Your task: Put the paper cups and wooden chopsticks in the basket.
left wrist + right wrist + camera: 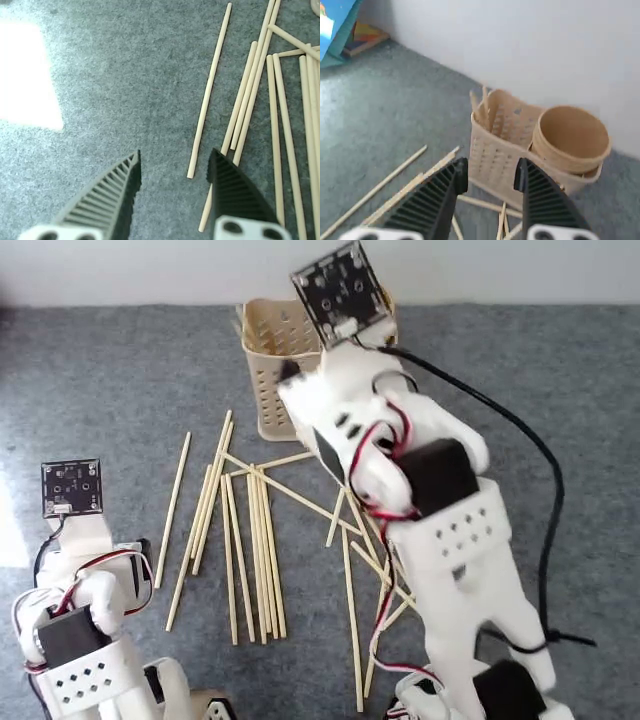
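Currently my left jaws stand released and empty over the grey table [100, 75] near its near-left corner, just beside one loose chopstick [210, 90]. My right jaws, likewise released and empty, hang by the basket [495, 150] at the far edge. Paper cups [572, 135] sit nested inside it. More wooden chopsticks [257, 550] lie scattered mid-table.
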Controlling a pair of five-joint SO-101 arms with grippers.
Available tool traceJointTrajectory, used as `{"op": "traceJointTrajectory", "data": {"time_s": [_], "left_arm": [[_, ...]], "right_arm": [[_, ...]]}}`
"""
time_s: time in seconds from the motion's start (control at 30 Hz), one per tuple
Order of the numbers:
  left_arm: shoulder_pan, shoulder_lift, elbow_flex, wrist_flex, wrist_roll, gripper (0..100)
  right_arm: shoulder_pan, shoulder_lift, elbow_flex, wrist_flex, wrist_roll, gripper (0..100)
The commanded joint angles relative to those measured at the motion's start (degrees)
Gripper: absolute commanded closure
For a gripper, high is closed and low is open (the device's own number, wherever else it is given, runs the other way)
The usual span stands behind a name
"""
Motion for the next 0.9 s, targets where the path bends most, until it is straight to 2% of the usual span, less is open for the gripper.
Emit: {"op": "traceJointTrajectory", "data": {"time_s": [0.0,0.13,0.33,0.47,0.53,0.7,0.87], "left_arm": [[0.2,0.1,-1.0,-0.3,-0.5,79],[4.5,0.1,-1.9,0.8,-2.5,79],[9.6,0.5,-4.8,1.5,-2.8,79],[10.5,0.6,-7.8,2.3,-2.9,79],[11.0,0.6,-9.7,3.2,-2.9,79],[11.1,2.5,-14.1,3.9,-2.9,79],[11.3,16.4,-20.1,5.4,-4.6,79]], "right_arm": [[0.0,-4.2,-0.7,11.2,0.1,84.0],[0.0,-4.8,-0.7,19.7,-0.7,84.1],[0.0,-4.9,-0.7,29.8,-12.7,85.0],[2.5,-7.7,3.6,29.9,-15.1,99.8],[3.7,-10.0,7.6,29.9,-15.2,96.5],[6.9,-18.8,19.4,29.5,-15.0,98.7],[8.8,-30.3,33.1,27.1,-15.0,99.1]]}}
